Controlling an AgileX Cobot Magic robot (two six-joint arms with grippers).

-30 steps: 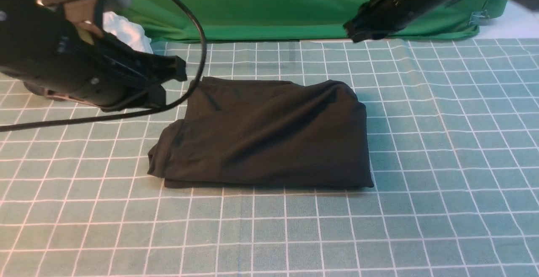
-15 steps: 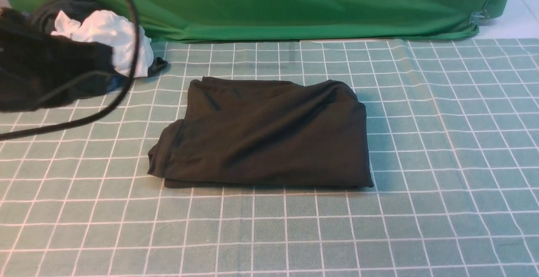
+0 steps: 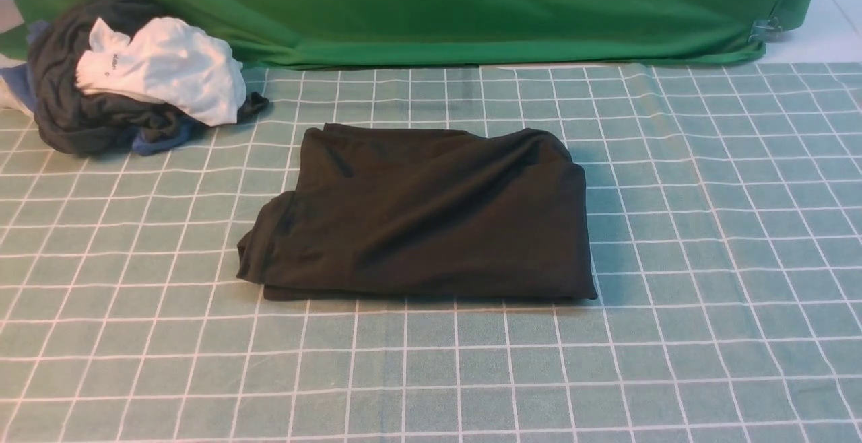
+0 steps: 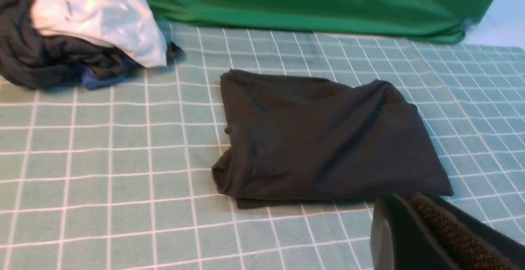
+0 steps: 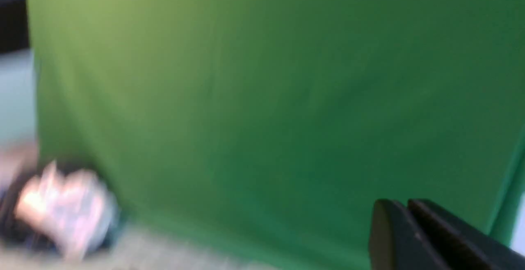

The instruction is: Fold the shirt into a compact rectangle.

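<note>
The dark brown-black shirt lies folded into a rough rectangle in the middle of the checked cloth, also seen in the left wrist view. Its logo and neck label are hidden. Neither arm shows in the front view. My left gripper hovers shut and empty in front of the shirt's near edge, above the table. My right gripper is nearly shut, raised and facing the green backdrop, in a blurred view.
A bundle of a white shirt and a dark grey garment sits at the far left corner, also in the left wrist view. A green backdrop hangs behind the teal checked tablecloth.
Both arms have pulled back out of the front view, the left toward the left and the right upward. The clothes bundle is now uncovered. The folded shirt has not moved.
</note>
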